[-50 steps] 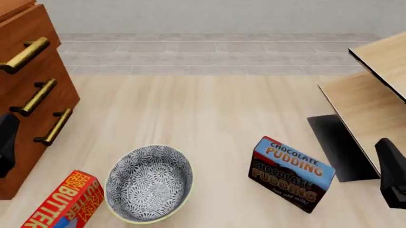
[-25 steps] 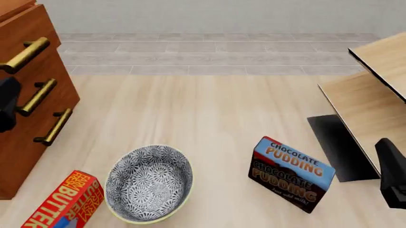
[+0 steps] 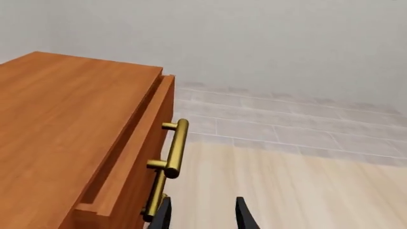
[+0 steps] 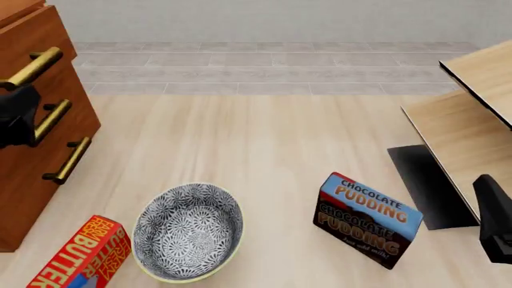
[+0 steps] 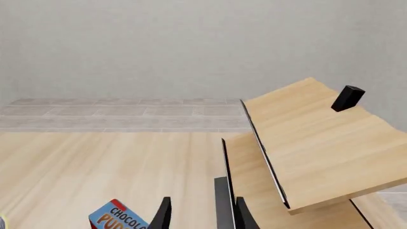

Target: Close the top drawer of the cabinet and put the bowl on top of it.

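Left wrist view: the cabinet (image 3: 70, 124) fills the near side, its flat top bare, and the top drawer (image 3: 137, 152) stands proud of the carcass w/ a gap visible along its upper edge, so it reads as not fully shut; the brass handle (image 3: 173, 149) sits just ahead of the left gripper (image 3: 202, 214), whose two dark fingertips are parted w/ nothing between them. My guess: it's lined up near the drawer front to push it in. A lower drawer's handle shows below; the bowl isn't in this view. Front view: the left gripper (image 4: 18, 114) is a dark blob against the cabinet (image 4: 36, 174) front, between the top and 2nd handles, cut by the frame edge, so jaws can't be read here. Only a sliver of the top drawer (image 4: 32, 36) shows. The bowl (image 4: 187, 232) rests upright on the table (image 4: 264, 150), untouched, between a butter box (image 4: 80, 255) and a chocolate pudding box (image 4: 366, 220), well apart from the cabinet top. The right gripper (image 4: 496, 225) hangs at the frame's edge by the pale wood furniture (image 4: 464, 132), prob. parked. Right wrist view: right gripper (image 5: 202, 214) fingertips apart, empty, aimed past a corner of the pudding box (image 5: 121, 218) toward the pale furniture (image 5: 311, 138); a small black block (image 5: 347, 98) on it is hard to identify. Bowl not visible here.
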Tool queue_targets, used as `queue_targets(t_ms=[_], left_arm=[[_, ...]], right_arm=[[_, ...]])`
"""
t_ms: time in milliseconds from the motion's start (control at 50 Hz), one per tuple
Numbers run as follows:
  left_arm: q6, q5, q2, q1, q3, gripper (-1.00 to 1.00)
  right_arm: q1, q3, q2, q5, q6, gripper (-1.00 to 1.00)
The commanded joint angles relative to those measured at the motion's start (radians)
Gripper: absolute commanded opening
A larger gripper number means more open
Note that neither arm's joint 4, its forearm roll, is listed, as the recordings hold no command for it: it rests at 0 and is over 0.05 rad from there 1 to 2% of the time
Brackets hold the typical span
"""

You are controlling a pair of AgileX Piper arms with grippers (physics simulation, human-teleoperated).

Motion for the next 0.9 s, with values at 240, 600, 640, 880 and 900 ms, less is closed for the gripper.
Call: queue_targets(t_ms=[240, 600, 640, 880, 900], left_arm=[[0.006, -0.036, -0.008, 0.076, 0.004, 1.00], [0.000, -0.065, 0.014, 0.131, 0.037, 1.00], [0.006, -0.076, 0.026, 0.139, 0.041, 1.00], [0.001, -0.141, 0.100, 0.165, 0.046, 1.00], [0.001, -0.155, 0.113, 0.172, 0.047, 1.00]], right_arm=[[0.000, 0.006, 0.000, -0.006, 0.000, 1.00], [0.000, 0.006, 0.000, -0.006, 0.000, 1.00], [0.000, 0.007, 0.000, -0.006, 0.000, 1.00], [0.000, 0.006, 0.000, -0.006, 0.000, 1.00], [0.000, 0.006, 0.000, -0.006, 0.000, 1.00]])
